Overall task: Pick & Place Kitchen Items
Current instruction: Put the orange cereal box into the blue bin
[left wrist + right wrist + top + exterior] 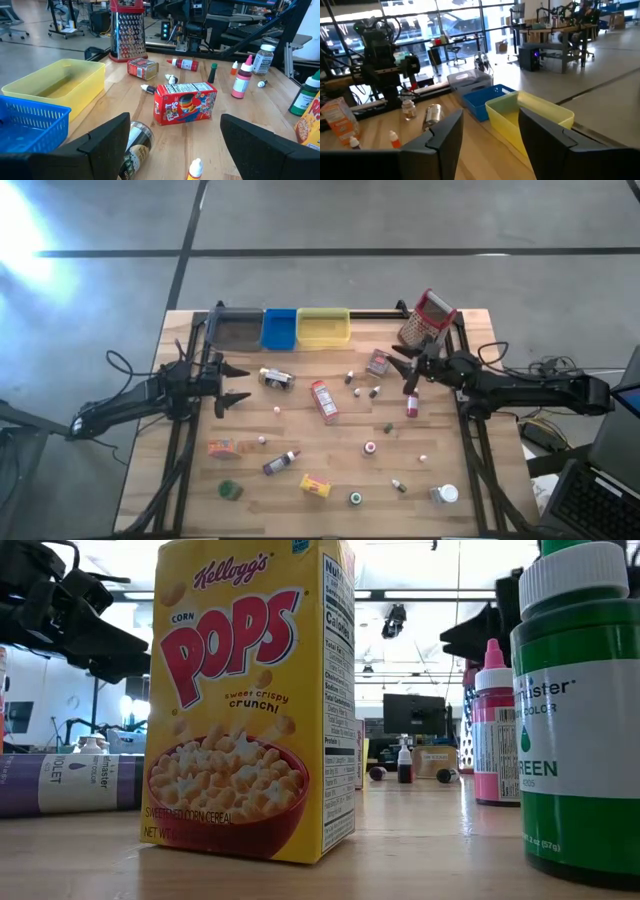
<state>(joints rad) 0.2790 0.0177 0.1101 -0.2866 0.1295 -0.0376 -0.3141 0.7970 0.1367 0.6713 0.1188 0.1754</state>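
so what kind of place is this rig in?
Looks like a robotics lab or open workshop, not a kitchen. The wooden table stands on bare concrete floor; beyond it the wrist views show workbenches with computers, office chairs, and big windows.

along the table's (190, 520) far edge sit three trays touching in a row: grey (238, 330), blue (279, 329), yellow (323, 328). a metal grater (427, 319) with red handle stands well apart, rightward.
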